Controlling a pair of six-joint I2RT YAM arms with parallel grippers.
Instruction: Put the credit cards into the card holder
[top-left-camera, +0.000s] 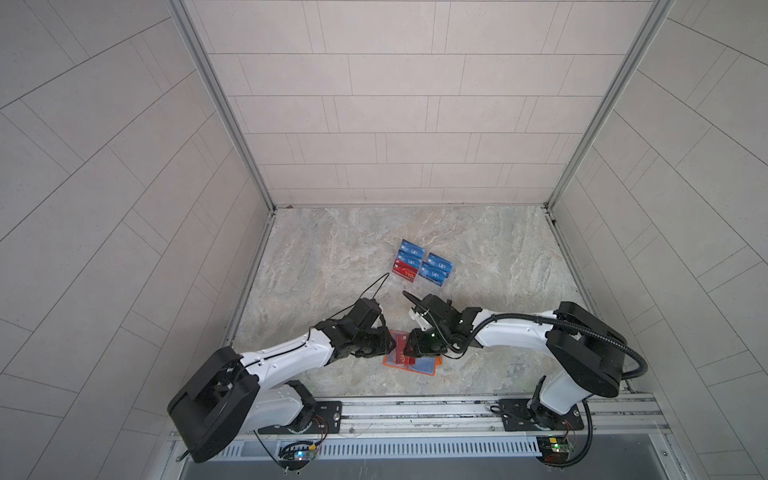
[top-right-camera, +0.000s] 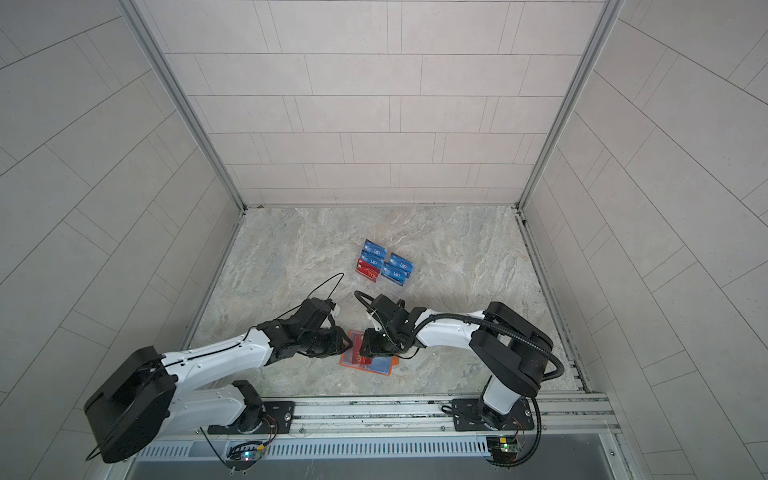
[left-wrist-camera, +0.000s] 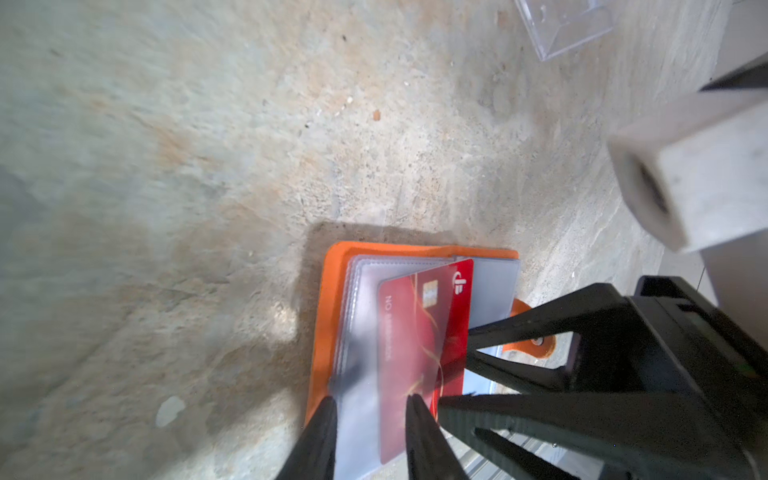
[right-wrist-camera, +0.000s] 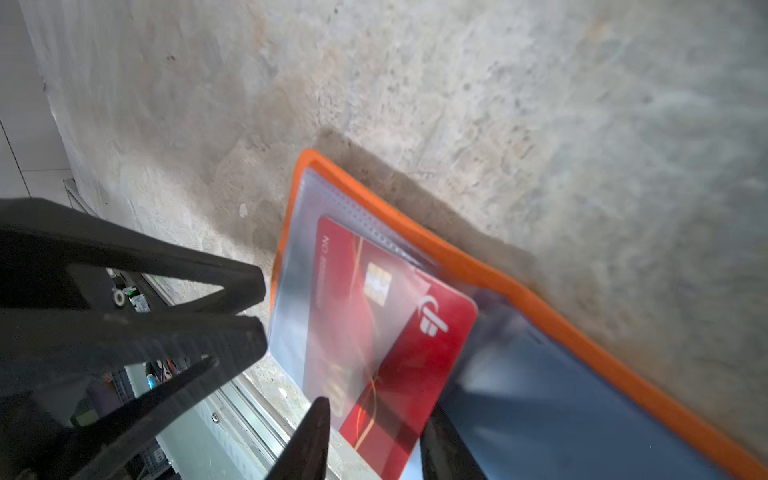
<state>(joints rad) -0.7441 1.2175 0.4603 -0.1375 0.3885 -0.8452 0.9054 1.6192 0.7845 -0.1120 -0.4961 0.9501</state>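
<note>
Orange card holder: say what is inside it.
Inside the card holder, a red card sits partly in a clear sleeve; the facing one is empty. The sleeves stacked underneath are covered.

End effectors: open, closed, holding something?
Left end effector: jaws apart over the clear sleeve; grip cannot be told.
Right end effector: open, at the red card.

Card holder (top-left-camera: 390, 363) near front edge of table (top-left-camera: 332, 257), one card (left-wrist-camera: 419, 345) partly in it. Behind, well apart: stand (left-wrist-camera: 565, 29) bearing other cards (top-left-camera: 434, 270).
</note>
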